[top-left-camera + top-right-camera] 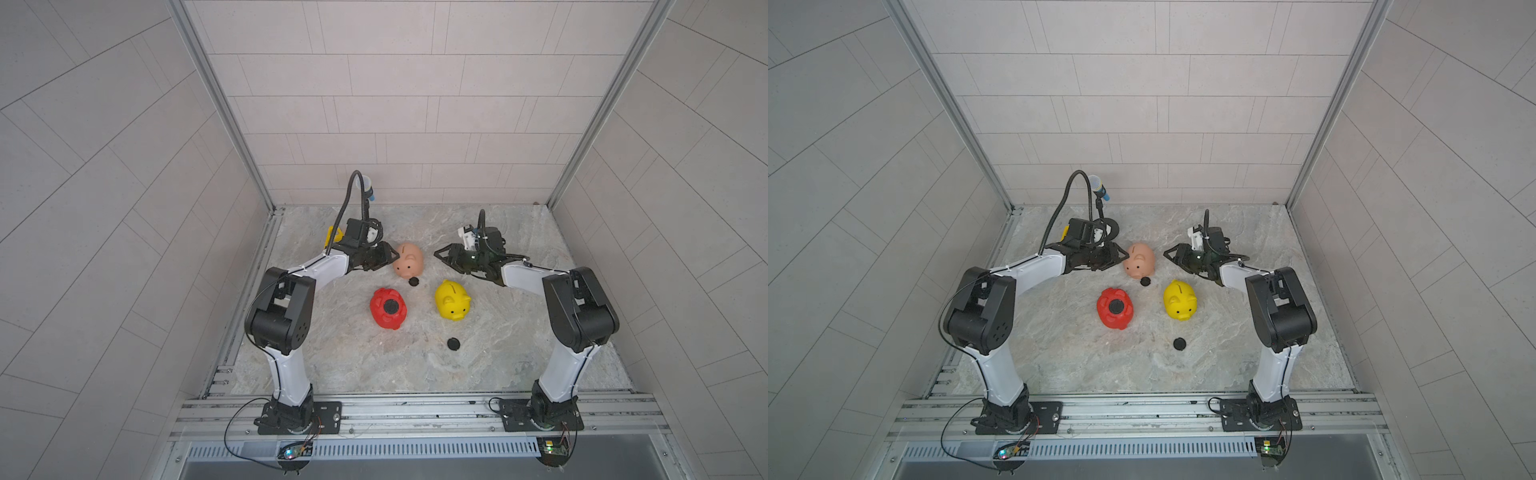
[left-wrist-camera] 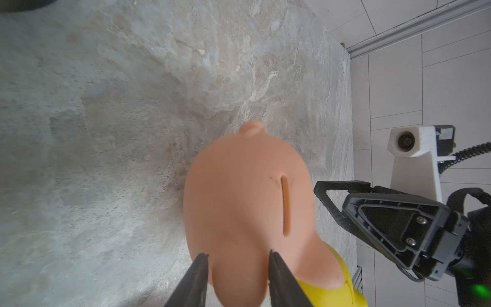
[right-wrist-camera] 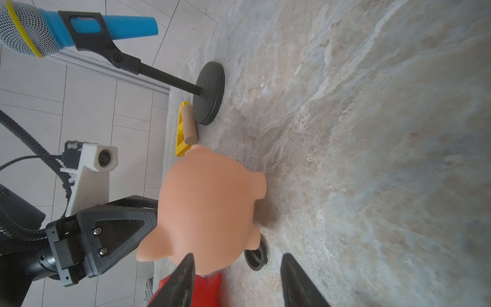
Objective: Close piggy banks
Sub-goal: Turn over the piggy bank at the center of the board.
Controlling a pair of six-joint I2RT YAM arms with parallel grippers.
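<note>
The peach-pink piggy bank [image 1: 409, 259] [image 2: 239, 191] stands upright at the middle back, coin slot up. My left gripper [image 1: 394, 254] [image 2: 237, 254] is at its left side, shut on one of its ears. My right gripper [image 1: 437, 253] [image 3: 237, 255] hangs open just right of it, apart and holding nothing. The red piggy bank [image 1: 388, 308] lies belly up with a black plug seated in its hole. The yellow piggy bank [image 1: 453, 300] stands upright. One loose black plug [image 1: 413, 282] [image 3: 255, 257] lies at the pink snout, another plug [image 1: 453, 344] in front of the yellow pig.
A microphone [image 1: 1100, 187] on a black stand [image 3: 210, 93] rises at the back left behind my left arm. A yellow triangular frame [image 3: 182, 133] with a wooden dowel [image 3: 190, 125] lies beside the stand's base. Tiled walls close in the marbled table [image 1: 374, 365].
</note>
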